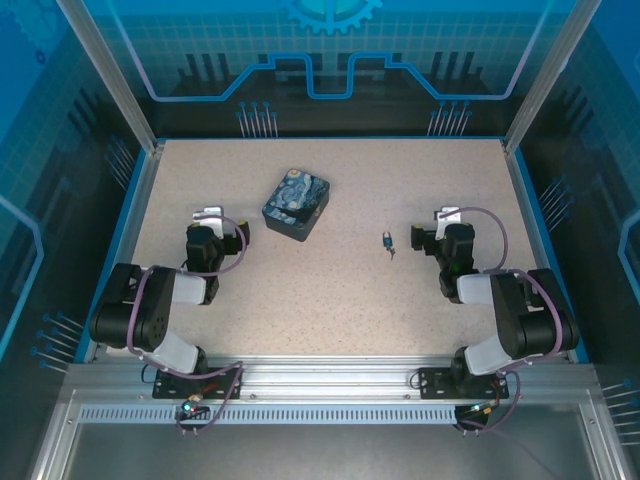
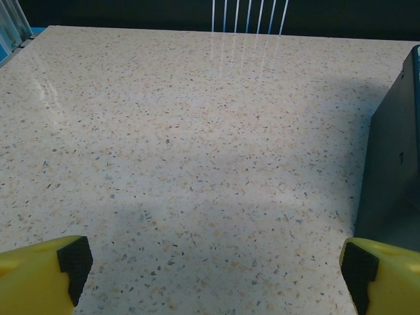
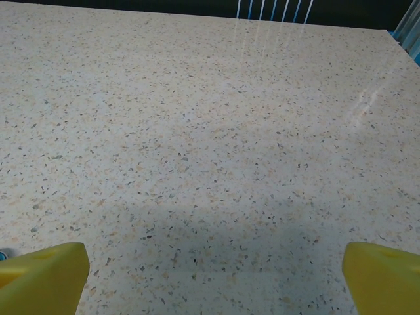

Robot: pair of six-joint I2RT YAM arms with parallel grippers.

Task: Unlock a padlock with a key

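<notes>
The padlock [image 1: 386,239] is a tiny bluish-grey piece lying on the speckled table [image 1: 330,300], right of centre. A thin dark sliver, the key [image 1: 392,252], lies against its near right side. My right gripper [image 1: 447,215] rests a short way to the padlock's right. It is open in the right wrist view [image 3: 213,279], its yellow fingertips [image 3: 42,279] wide apart over bare table. My left gripper [image 1: 208,214] sits at the left of the table. It is open too [image 2: 213,275], with nothing between its yellow fingertips [image 2: 39,275].
A box with a blue-and-yellow painting print [image 1: 296,203] stands at the middle back, between the arms; its dark side [image 2: 394,170] is close to the left gripper's right finger. Blue walls and metal posts [image 1: 135,100] ring the table.
</notes>
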